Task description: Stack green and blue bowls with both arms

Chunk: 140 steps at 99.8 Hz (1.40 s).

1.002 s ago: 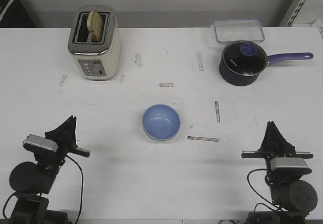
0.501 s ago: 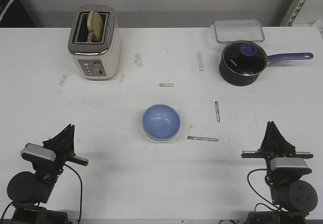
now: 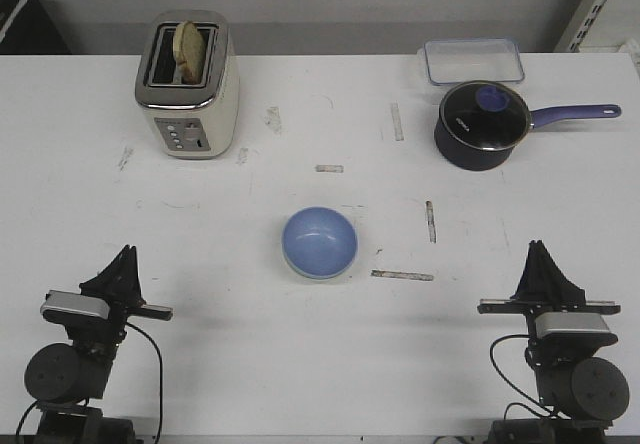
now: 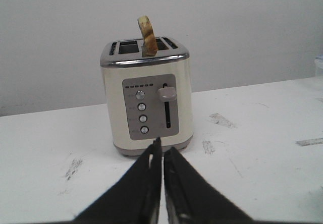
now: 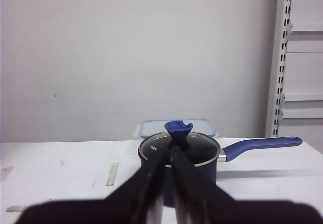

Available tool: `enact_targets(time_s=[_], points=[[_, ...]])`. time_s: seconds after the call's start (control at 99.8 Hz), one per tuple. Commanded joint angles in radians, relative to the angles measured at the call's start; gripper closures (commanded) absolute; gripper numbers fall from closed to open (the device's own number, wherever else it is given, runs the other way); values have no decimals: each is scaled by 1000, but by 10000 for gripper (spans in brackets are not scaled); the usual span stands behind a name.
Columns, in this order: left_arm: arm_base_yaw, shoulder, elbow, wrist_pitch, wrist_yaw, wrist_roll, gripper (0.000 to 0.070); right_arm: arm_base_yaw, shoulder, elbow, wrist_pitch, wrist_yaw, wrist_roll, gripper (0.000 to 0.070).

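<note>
both arms sit folded low, left gripper (image 3: pixel 122 257) and right gripper (image 3: pixel 541 251) apparently pressed together, empty.

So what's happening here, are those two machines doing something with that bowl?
Nothing is being handled right now. The blue bowl sits in the middle of the table. The left gripper and right gripper rest shut at the near edge, apart from it, facing the toaster and saucepan.

White table (image 3: pixel 250 364), scuffed tape marks; plain grey-white wall (image 5: pixel 126 57) behind; white slotted shelving upright (image 5: pixel 283 57) far right.
</note>
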Motion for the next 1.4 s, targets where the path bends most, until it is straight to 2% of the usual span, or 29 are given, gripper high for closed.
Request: enact_targets(time_s=[0.0, 0.341, 0.691, 0.962, 1.392], points=[[16, -11, -26, 42, -4, 4, 699, 3, -2, 0, 11, 1, -5, 687], [101, -133, -160, 8, -5, -26, 699, 3, -2, 0, 11, 1, -5, 687], [98, -282, -257, -44, -35, -67, 700, 3, -2, 0, 11, 1, -5, 687], [64, -281, -280, -64, -81, -71, 699, 3, -2, 0, 11, 1, -5, 687], [63, -281, -280, -60, -80, -71, 699, 3, -2, 0, 11, 1, -5, 687]])
